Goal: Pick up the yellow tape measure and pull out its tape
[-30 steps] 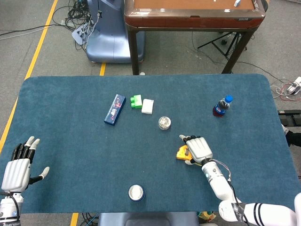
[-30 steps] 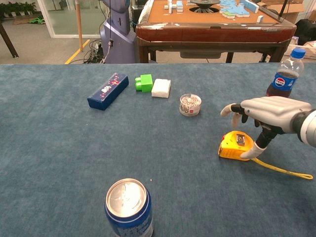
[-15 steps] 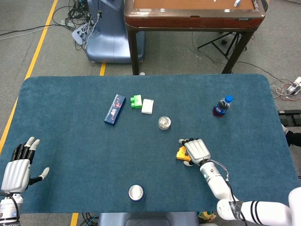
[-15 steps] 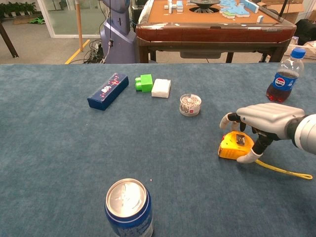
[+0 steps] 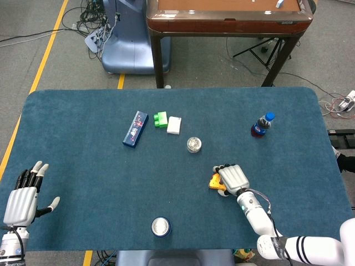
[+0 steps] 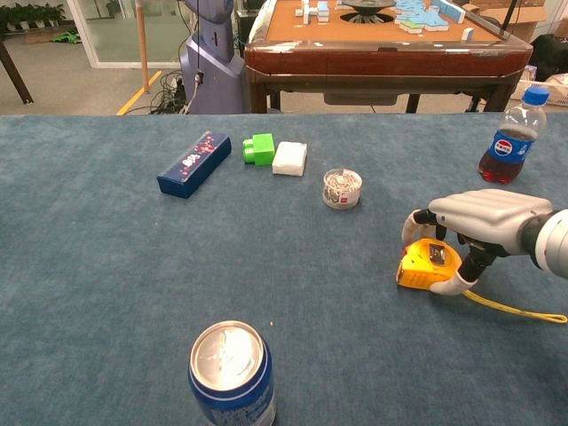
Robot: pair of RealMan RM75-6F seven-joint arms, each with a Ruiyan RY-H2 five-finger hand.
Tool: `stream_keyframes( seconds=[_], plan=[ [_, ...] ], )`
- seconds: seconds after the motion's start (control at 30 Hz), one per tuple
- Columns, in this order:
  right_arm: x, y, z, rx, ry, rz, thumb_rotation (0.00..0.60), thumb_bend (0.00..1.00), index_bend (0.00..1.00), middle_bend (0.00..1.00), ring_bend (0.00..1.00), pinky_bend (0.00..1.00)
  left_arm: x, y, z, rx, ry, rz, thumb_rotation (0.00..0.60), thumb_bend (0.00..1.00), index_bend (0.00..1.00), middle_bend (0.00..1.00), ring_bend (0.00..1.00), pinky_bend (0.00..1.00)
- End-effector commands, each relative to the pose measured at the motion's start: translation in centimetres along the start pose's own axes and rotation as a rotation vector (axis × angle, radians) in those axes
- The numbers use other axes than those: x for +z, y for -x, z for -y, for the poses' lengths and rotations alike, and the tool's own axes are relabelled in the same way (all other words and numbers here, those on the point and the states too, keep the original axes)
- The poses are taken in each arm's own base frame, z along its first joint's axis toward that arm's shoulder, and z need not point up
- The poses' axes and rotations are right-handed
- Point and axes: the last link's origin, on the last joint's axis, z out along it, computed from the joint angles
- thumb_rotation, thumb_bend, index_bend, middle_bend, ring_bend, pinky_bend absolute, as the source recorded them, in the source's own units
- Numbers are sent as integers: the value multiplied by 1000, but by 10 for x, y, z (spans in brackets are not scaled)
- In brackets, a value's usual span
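The yellow tape measure (image 6: 426, 266) lies on the blue table (image 6: 106, 266), right of centre, with a short length of yellow tape (image 6: 524, 311) trailing to the right. My right hand (image 6: 484, 217) sits over it, fingers curled down its far side and thumb against its near side, gripping it. From the head view the tape measure (image 5: 214, 181) shows only as a yellow sliver left of the right hand (image 5: 233, 178). My left hand (image 5: 22, 197) hovers at the table's near left corner with its fingers spread and nothing in it.
A blue can (image 6: 231, 373) stands near the front edge. At the back are a dark blue box (image 6: 194, 163), a green block (image 6: 259, 148), a white block (image 6: 289, 158) and a small clear jar (image 6: 342, 188). A Pepsi bottle (image 6: 510, 133) stands far right.
My right hand has come down onto the tape measure and its fingers have curled around it, nudging it slightly right. The left hand has barely moved.
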Motion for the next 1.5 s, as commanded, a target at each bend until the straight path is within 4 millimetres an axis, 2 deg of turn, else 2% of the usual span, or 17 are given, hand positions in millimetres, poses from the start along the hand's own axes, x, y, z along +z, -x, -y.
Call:
stream_keyframes(
  seconds=[0.03, 0.4, 0.53, 0.73, 0.83, 0.87, 1.17, 1.5],
  plan=[
    [-1, 0, 0, -5, -1, 2, 600, 316, 273, 331, 291, 322, 0, 0, 0, 0, -1, 0, 600, 225, 0, 0, 0, 0],
    [-5, -1, -1, -11, -3, 3, 600, 436, 366, 391, 337, 322, 3, 2, -1, -10, -2, 7, 600, 225, 0, 0, 0, 0],
    [-4, -5, 1, 7, -9, -12, 600, 523, 464, 468, 399, 322, 6, 3, -2, -12, 2, 9, 600, 225, 0, 0, 0, 0],
    [0, -24, 10, 20, -38, -51, 600, 638, 556, 547, 482, 363, 20, -2, -9, -27, 29, 14, 600, 225, 0, 0, 0, 0],
    [4, -43, 20, 26, -65, -90, 600, 652, 593, 580, 512, 381, 36, -6, -20, -87, 59, 24, 600, 225, 0, 0, 0, 0],
    [7, -58, 31, 36, -90, -119, 600, 653, 599, 587, 520, 384, 49, -8, -29, -137, 79, 28, 600, 225, 0, 0, 0, 0],
    [23, -105, 77, 99, -149, -177, 600, 682, 621, 615, 558, 404, 100, -1, -65, -286, 129, 109, 600, 226, 0, 0, 0, 0],
    [38, -133, 119, 171, -166, -225, 600, 699, 643, 639, 591, 415, 125, 10, -104, -408, 158, 165, 600, 226, 0, 0, 0, 0]
  ],
)
